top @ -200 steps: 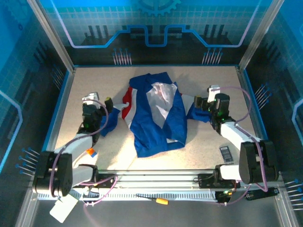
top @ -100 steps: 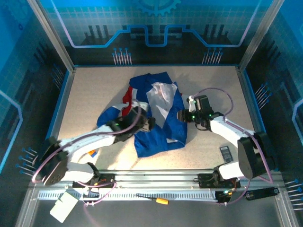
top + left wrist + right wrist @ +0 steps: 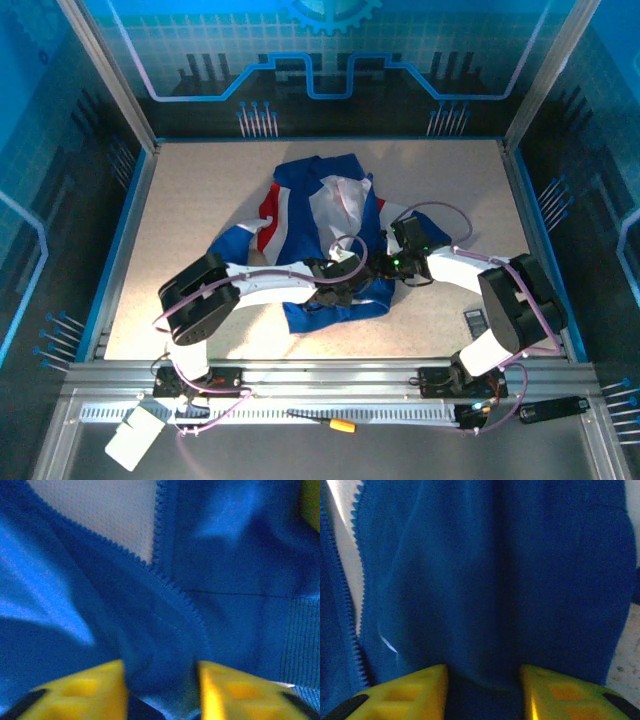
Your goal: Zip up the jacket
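Jacket [image 3: 318, 205] crumpled mid-worktop [image 3: 200, 190], front open. Left gripper [image 3: 160, 687] is closing over blue fold near zipper teeth [image 3: 172, 587]; right gripper [image 3: 482, 687] is part open over blue fold.

Bottom edges cut off the left gripper [image 3: 161, 682] and right gripper [image 3: 484, 686], and jacket [image 3: 240, 555] folds between their fingers hide the pads.

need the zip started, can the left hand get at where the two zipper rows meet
Probably yes: the left hand sits on the jacket with fabric between its fingers, and the zipper junction lies uncovered just ahead.
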